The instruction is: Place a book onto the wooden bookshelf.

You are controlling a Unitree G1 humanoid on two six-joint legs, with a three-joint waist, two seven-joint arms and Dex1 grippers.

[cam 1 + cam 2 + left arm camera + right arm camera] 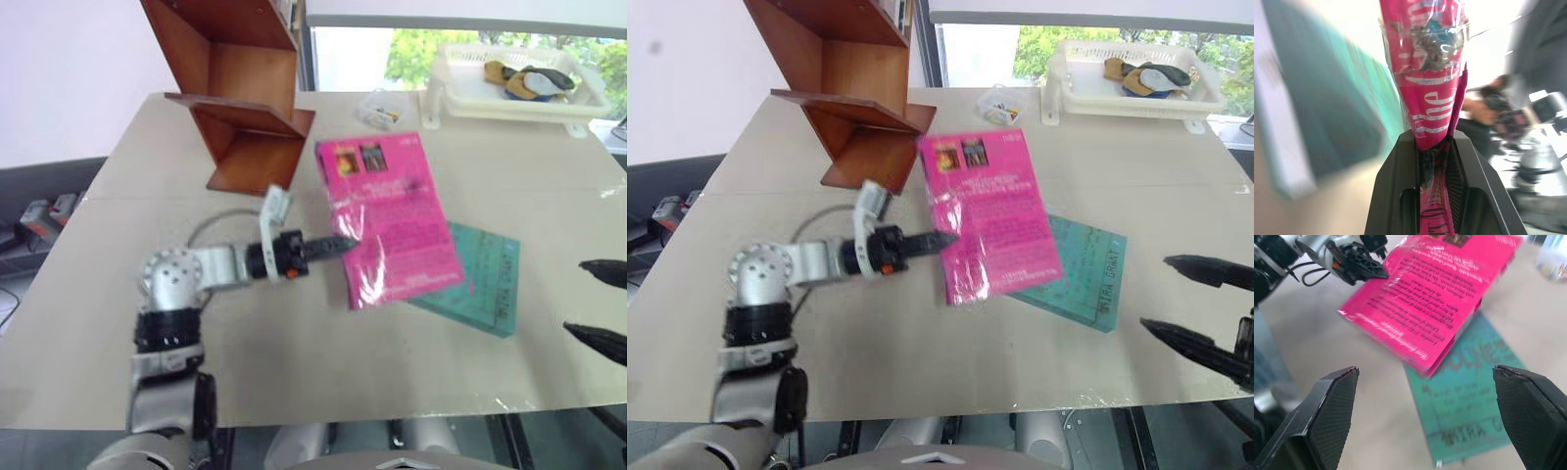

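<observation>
Left gripper clamping the pink book at its edge, lifted off the table

The wooden bookshelf (245, 108) is standing beyond the left gripper (338, 246), whose fingers are pinching the book (392, 220) by its near long edge, the teal book (480, 279) lying beneath its far side; the right gripper (600, 305) is hovering with jaws spread wide, holding nothing

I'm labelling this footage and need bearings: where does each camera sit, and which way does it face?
Left and right eye views: on the head, looking down over the table; left gripper grips the pink book near the wooden bookshelf.
Left wrist view: along its fingers, clamped on that book.
Right wrist view: along open right gripper at both books.
Shared: pink book, teal book.
</observation>
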